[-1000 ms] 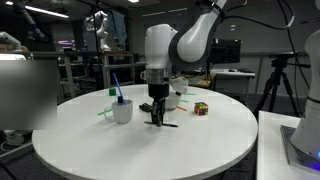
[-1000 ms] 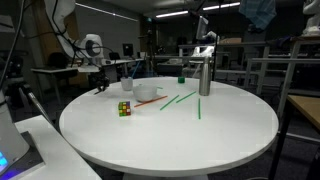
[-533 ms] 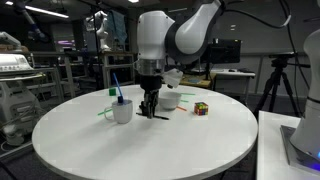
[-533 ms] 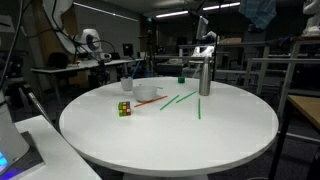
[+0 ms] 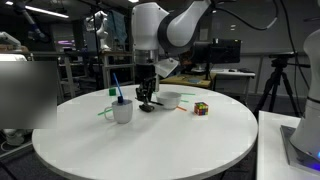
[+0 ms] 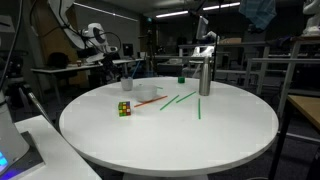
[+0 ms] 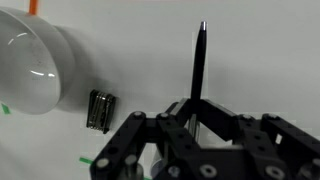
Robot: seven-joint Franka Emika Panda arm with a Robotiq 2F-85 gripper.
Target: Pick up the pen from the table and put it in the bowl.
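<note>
My gripper (image 5: 146, 99) is shut on the thin black pen (image 7: 197, 62) and holds it off the white round table (image 5: 190, 140). In the wrist view the pen sticks straight out from between the jaws (image 7: 196, 112). The shallow white bowl (image 5: 170, 99) sits just right of the gripper in an exterior view and also shows in the other one (image 6: 146, 93). A white rounded vessel (image 7: 30, 65) lies left of the pen in the wrist view; I cannot tell whether it is the bowl or the cup.
A taller white cup (image 5: 122, 111) with a blue pen stands left of the gripper. A colour cube (image 5: 201, 108) lies right of the bowl. Green sticks (image 6: 178, 99) and a metal cylinder (image 6: 204, 75) are on the table. A small dark object (image 7: 99, 110) lies below the gripper.
The gripper has risen from the table top with the pen and moved left and back, towards the bowl and cup.
</note>
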